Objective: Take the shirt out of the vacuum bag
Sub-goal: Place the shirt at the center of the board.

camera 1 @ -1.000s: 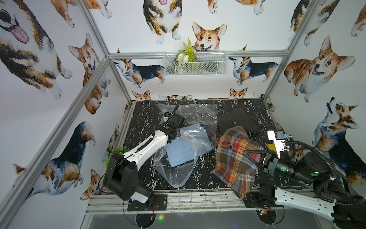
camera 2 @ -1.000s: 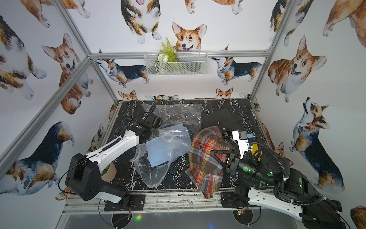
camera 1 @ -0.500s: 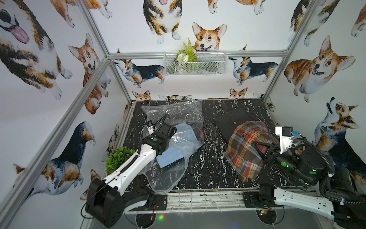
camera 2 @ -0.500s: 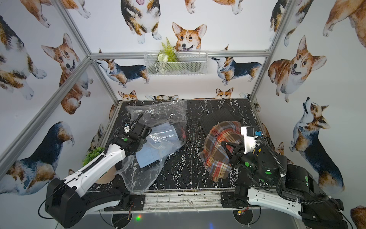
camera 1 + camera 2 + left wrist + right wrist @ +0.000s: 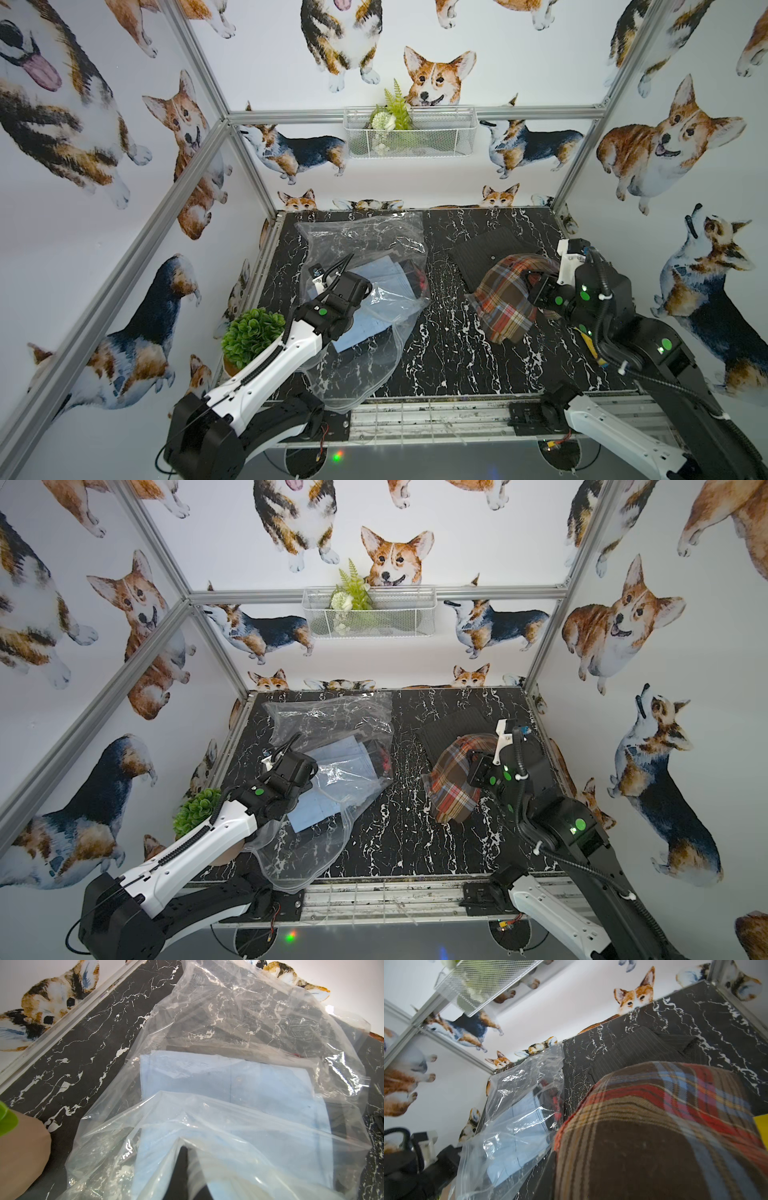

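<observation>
marble table (image 5: 449, 340): vacuum bag (image 5: 374, 245) sprawled at 9 o'clock, blue garment (image 5: 259, 1084) inside. plaid shirt (image 5: 503, 299) outside the bag, at 3 o'clock. left gripper (image 5: 184, 1159) pinched together on bag film; right gripper (image 5: 536, 277) clamped on plaid shirt.

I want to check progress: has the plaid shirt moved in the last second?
Yes. The plaid shirt has moved back from the front rail, away from the vacuum bag, toward the black mat.
</observation>
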